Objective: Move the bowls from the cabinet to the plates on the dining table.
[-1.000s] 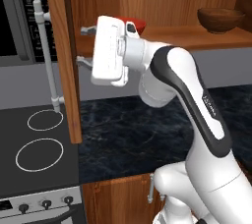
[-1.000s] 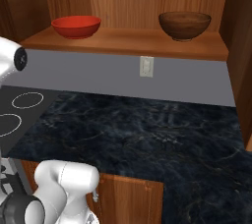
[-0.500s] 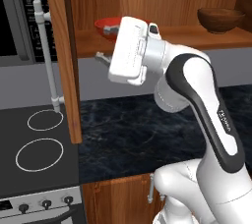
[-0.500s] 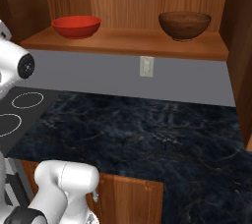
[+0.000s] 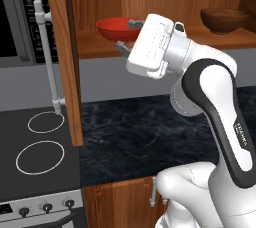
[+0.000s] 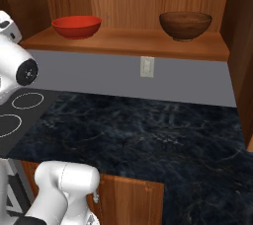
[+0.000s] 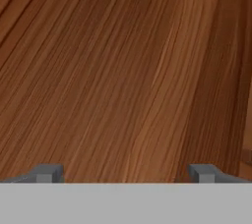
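Nearest you is the black marbled counter, with the stove rings at its left. Above it your gripper stands with its jaws spread wide and nothing between them, the fingertips far apart against wood grain, well short of the red bowl. That bowl sits at the cabinet shelf's left, the brown bowl well apart at its right

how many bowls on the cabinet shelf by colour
red bowl: 1
dark brown bowl: 1
total: 2
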Controlling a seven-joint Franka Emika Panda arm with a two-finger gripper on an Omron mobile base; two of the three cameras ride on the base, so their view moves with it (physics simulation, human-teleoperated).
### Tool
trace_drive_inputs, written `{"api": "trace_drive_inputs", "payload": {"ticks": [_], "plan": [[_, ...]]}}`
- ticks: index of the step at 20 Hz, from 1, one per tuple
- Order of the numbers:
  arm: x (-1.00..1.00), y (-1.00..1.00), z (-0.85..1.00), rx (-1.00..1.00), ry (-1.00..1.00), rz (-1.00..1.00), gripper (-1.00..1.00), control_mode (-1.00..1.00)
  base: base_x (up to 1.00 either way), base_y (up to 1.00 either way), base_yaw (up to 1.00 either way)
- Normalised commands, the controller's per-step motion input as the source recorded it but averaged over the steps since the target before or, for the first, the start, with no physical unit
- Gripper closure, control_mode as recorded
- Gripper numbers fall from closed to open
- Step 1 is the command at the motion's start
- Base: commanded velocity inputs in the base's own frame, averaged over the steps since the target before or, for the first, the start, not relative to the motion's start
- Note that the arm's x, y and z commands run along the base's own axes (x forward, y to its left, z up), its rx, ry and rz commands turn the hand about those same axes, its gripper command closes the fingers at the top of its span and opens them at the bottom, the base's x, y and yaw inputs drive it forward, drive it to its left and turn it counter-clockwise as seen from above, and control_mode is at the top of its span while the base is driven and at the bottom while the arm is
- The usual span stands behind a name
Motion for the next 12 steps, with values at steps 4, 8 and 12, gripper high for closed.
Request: {"api": "trace_drive_inputs", "payload": {"ticks": [4,8,12], "plan": [[-0.17,-0.24,0.24,0.14,0.08,-0.15,-1.00,-1.00,0.00,0.00,0.00],[-0.20,-0.13,0.20,0.16,0.04,-0.16,-1.00,-1.00,0.00,0.00,0.00],[-0.23,-0.18,0.19,0.19,0.04,-0.11,-1.00,-1.00,0.00,0.00,0.00]]}}
